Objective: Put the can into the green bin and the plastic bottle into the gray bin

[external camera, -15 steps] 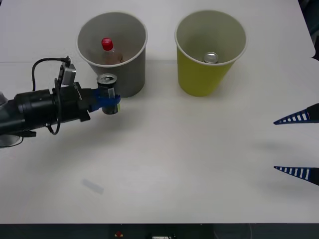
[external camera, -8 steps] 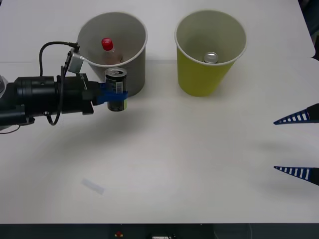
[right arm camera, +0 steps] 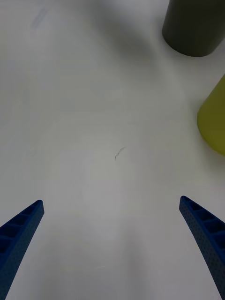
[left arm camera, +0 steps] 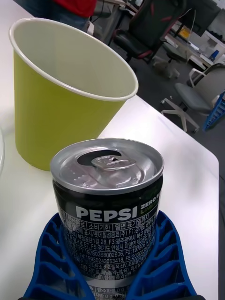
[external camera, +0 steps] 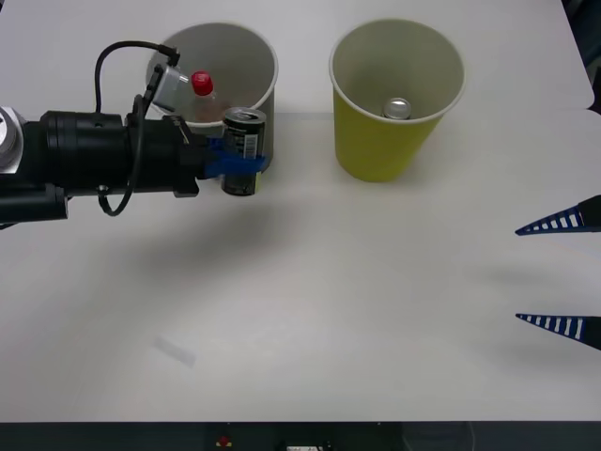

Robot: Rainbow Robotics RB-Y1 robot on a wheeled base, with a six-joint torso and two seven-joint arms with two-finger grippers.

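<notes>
Carried farther right and a little farther from the robot than half a second ago, the left gripper [external camera: 239,162] holds its blue ribbed fingers [left arm camera: 165,262] clenched around the small black-bodied metal can [external camera: 243,150], gripping it low on both sides and keeping it upright above the white table [external camera: 310,310]. From the left wrist camera the can [left arm camera: 108,206] shows a silver top with a pull tab, an open mouth hole, and white "PEPSI" lettering over fine print on the dark wall. It now hangs in front of the right part of the large dark gray cup-shaped bin [external camera: 263,113], at about rim height, with the large yellow-green tapered bin [external camera: 380,150] well apart to its right. Inside the gray bin stands the small clear plastic bottle [external camera: 204,97] with a red screw cap and brownish body. A second silver can top [external camera: 397,108] lies at the bottom of the yellow-green bin. Far to the right, near the table's edge, the right gripper [external camera: 563,272] waits with its fingers spread wide and nothing between them.
</notes>
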